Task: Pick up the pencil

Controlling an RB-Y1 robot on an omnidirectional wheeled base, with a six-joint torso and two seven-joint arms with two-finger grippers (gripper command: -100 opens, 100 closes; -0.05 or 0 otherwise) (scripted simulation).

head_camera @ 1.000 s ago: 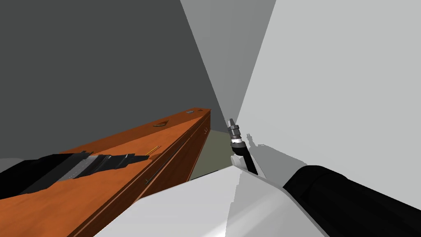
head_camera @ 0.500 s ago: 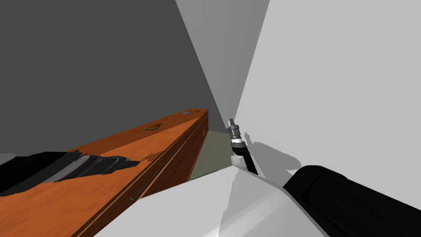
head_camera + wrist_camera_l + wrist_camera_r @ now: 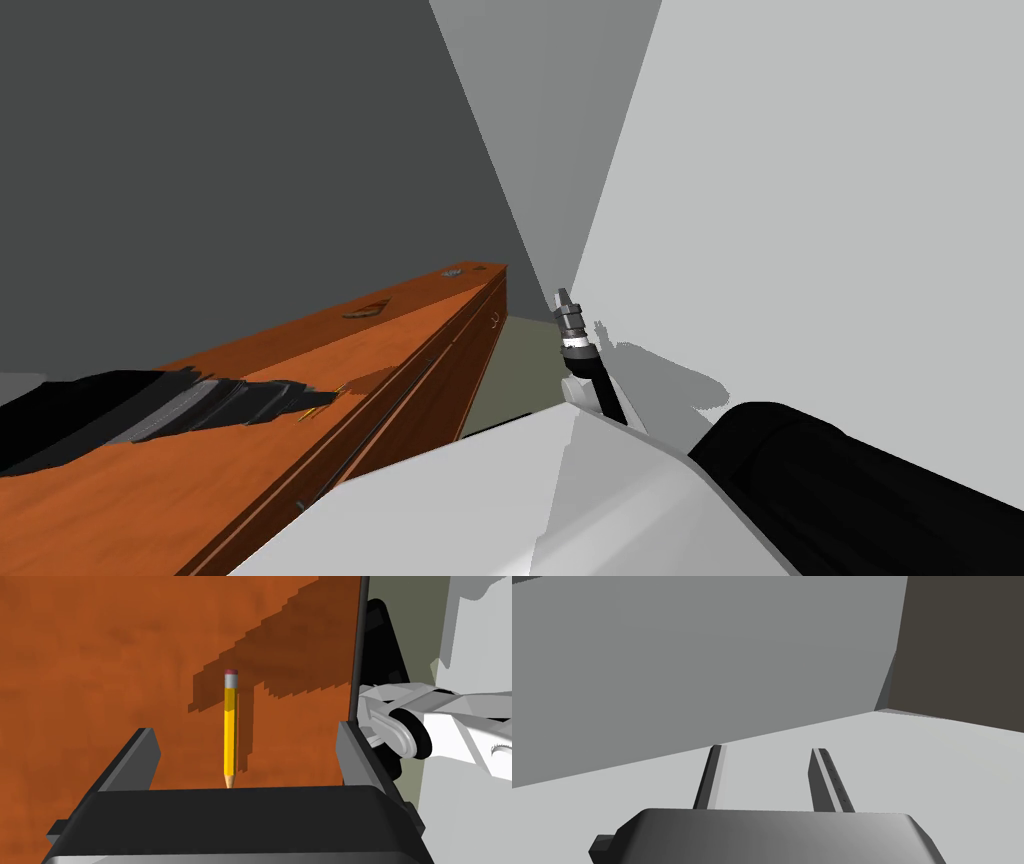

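Note:
A yellow pencil [image 3: 229,731] with a grey ferrule and pink eraser lies flat on the orange-brown wooden dresser top [image 3: 100,651]. My left gripper [image 3: 245,728] hangs open just over it. The pencil lies between the two fingers [image 3: 137,756], its sharpened tip toward the gripper's body, touching neither finger. In the head view the left gripper [image 3: 325,398] reaches over the dresser top [image 3: 150,470] near its front edge, and the pencil [image 3: 322,406] is a small yellow streak at the fingertips. My right gripper [image 3: 563,296] points up beside the light wall, its fingers [image 3: 826,776] open and empty.
Two small flat objects [image 3: 362,310] [image 3: 455,270] lie farther along the dresser top. The dresser's front edge [image 3: 359,651] runs close beside the left gripper. A narrow strip of olive-grey floor [image 3: 510,365] separates the dresser from the light wall.
My head view has shifted slightly. The left gripper has closed in on the pencil: a second ago the pencil lay ahead of the fingertips, now it lies between them.

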